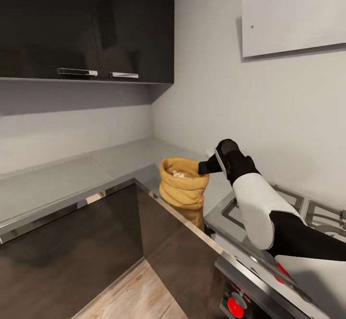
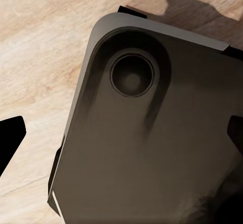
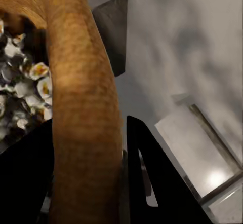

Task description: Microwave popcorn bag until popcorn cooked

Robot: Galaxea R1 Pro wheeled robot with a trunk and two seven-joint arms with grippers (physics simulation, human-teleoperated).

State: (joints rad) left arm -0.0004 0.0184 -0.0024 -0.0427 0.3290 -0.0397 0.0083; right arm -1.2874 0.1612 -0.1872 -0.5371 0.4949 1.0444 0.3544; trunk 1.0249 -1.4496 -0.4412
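Note:
The mustard-tan popcorn bag (image 1: 182, 186) stands upright on the grey countertop (image 1: 57, 179), in the corner next to the hob. Whitish popcorn (image 1: 179, 173) lies inside it. My right gripper (image 1: 204, 166) reaches in from the right at the bag's rim. In the right wrist view the thick rim (image 3: 83, 97) fills the gap between the two black fingers (image 3: 152, 178), one inside the bag beside the popcorn (image 3: 30, 82) and one outside. The right gripper (image 3: 88, 127) is shut on that rim. My left gripper (image 2: 121, 138) hangs open over the robot's dark base (image 2: 152, 148) and the wood floor. The microwave is out of view.
A gas hob (image 1: 307, 210) lies right of the bag, under my right arm, with red knobs (image 1: 235, 307) on the front below. Dark wall cabinets (image 1: 86, 25) hang above the counter, and a white hood (image 1: 293, 13) is mounted at upper right. Dark cabinet fronts (image 1: 72, 251) form an inside corner.

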